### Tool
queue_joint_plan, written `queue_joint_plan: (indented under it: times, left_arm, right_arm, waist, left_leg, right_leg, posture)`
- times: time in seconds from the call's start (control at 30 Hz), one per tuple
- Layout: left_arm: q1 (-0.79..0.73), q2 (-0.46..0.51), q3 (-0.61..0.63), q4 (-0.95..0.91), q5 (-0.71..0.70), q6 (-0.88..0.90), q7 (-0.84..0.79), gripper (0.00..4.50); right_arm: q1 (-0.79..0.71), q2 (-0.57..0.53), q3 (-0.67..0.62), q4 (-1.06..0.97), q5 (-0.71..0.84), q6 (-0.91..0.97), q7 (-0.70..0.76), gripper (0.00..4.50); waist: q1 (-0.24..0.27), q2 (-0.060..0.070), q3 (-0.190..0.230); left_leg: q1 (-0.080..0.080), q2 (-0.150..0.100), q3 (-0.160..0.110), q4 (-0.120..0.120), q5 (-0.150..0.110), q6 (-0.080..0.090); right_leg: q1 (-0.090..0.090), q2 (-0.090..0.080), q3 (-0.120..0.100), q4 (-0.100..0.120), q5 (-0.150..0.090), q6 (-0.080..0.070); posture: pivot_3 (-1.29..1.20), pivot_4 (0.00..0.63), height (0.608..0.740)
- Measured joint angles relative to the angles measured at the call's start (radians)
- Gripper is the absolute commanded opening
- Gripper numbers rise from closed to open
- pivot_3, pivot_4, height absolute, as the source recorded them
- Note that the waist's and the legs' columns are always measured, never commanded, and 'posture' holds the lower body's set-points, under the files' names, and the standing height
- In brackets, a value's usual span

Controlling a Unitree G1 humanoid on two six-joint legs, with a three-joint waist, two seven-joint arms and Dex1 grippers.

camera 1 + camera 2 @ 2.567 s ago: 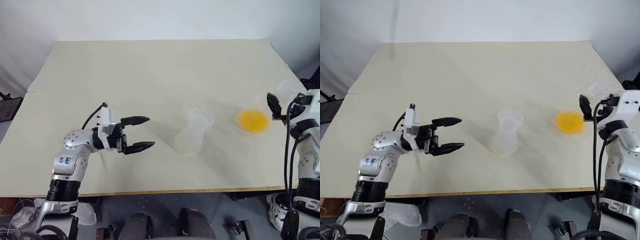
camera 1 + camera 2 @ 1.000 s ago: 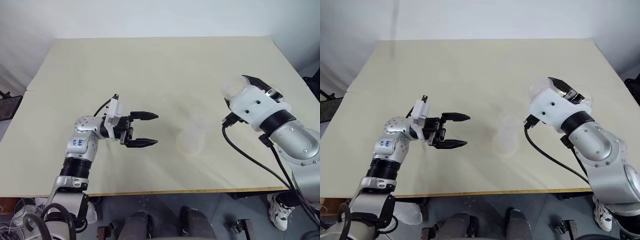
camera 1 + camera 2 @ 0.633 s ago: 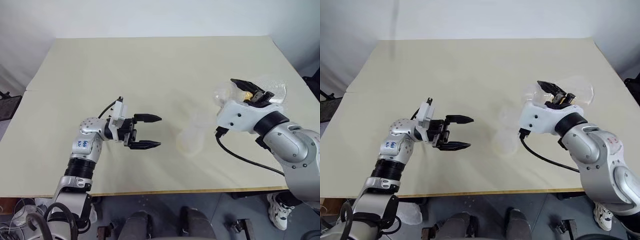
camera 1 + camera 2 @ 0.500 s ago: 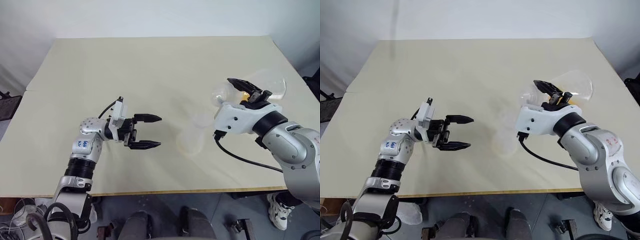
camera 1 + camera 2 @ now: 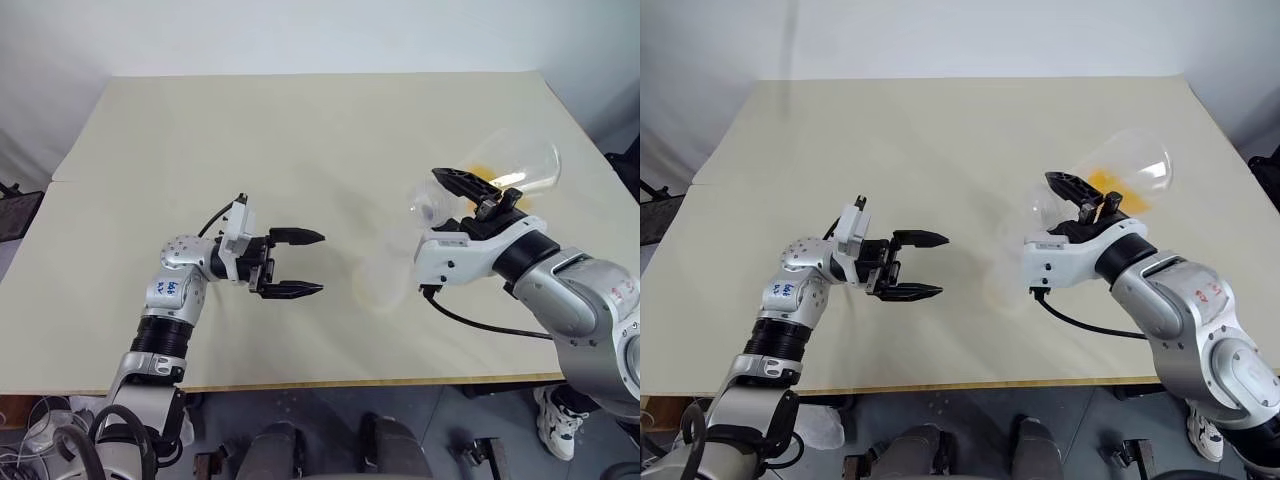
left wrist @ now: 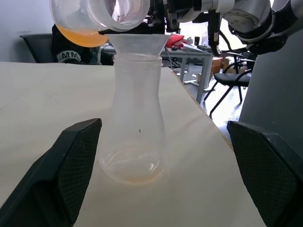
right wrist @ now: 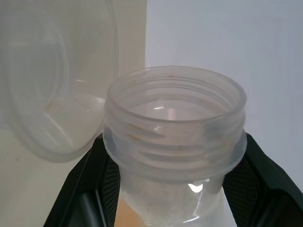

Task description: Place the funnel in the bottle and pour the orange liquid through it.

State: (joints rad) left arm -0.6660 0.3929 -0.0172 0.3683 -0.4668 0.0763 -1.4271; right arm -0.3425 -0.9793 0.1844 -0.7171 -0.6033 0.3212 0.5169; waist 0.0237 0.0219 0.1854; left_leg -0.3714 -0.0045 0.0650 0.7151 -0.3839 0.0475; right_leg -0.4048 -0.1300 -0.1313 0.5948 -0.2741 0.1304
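From the head views, the beige tabletop carries the clear, wide-based flask-shaped bottle, standing upright near the middle, between the two arms. The right gripper is clamped on the neck of a larger clear conical flask, held above the table and tipped close to level, base away to the robot's right, mouth toward the bottle. The bright yellow-orange liquid lies pooled along the flask's low side. The left gripper hangs well above the table to the bottle's left, its two black fingers spread wide and holding nothing, pointing at the bottle but clearly apart from it.

The left wrist view gives the relation that matters. The small, nearly see-through plastic funnel already sits upright in the bottle's neck, and the tilted flask's threaded mouth hangs just above the funnel's rim — slightly to one side of its centre, as far as I can judge. A faint orange tint shows at the bottle's base; no stream is visible.

In the right wrist view the flask's ribbed neck rises between the black fingers, gripped on both sides, with orange liquid low in the neck.

The pour seems about to begin — it hinges on the flask mouth staying over the funnel as the tilt steepens. The right arm has the job; the left is near enough to steady the bottle.
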Motion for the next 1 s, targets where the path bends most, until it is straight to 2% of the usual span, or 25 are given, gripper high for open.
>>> queue_joint_plan:
  times: [1.0]
  left_arm:
    - [-0.03,0.0,0.009,-0.002,-0.002,0.013,0.016,4.5]
  right_arm:
    - [0.002,0.032,-0.123,0.094,-0.113,-0.292,0.035,2.46]
  waist:
    - [-0.001,0.0,0.0]
  left_leg:
    - [0.0,0.0,0.0,0.0,0.0,0.0]
  right_leg:
    - [0.0,0.0,0.0,0.001,0.0,0.0]
  posture:
    - [0.0,0.15,0.74]
